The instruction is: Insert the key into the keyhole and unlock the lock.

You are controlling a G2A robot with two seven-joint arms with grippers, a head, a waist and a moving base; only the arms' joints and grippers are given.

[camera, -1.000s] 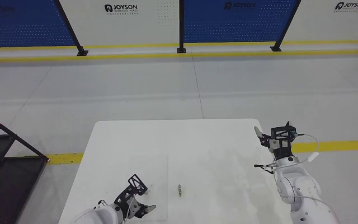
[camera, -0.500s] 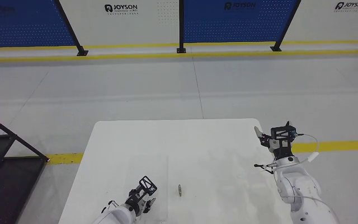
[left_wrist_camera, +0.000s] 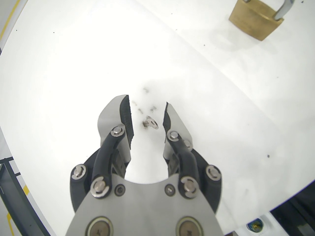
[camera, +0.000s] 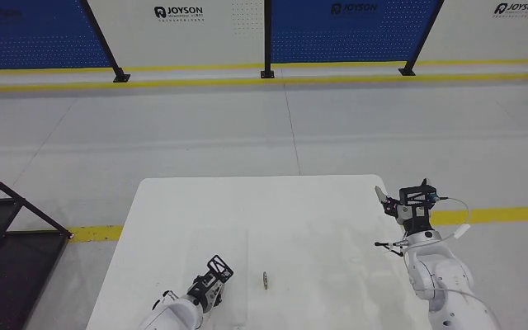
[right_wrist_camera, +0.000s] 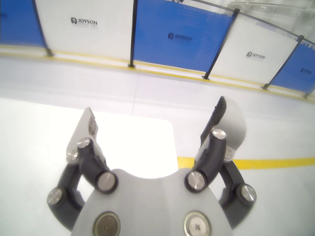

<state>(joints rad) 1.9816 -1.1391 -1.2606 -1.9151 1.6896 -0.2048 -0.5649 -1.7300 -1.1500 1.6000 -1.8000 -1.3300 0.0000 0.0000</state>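
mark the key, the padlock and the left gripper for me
key (left_wrist_camera: 151,123), left wrist view, on its round head.
padlock (left_wrist_camera: 256,22), left wrist view, on the brass body.
left gripper (left_wrist_camera: 147,103), left wrist view, midway between its open fingertips.

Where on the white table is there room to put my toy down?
The whole far half of the table is bare, from the back edge down toward the padlock. The stretch between the padlock and the right gripper is free too. It is crowded at the front, where the left gripper straddles the key near the padlock.
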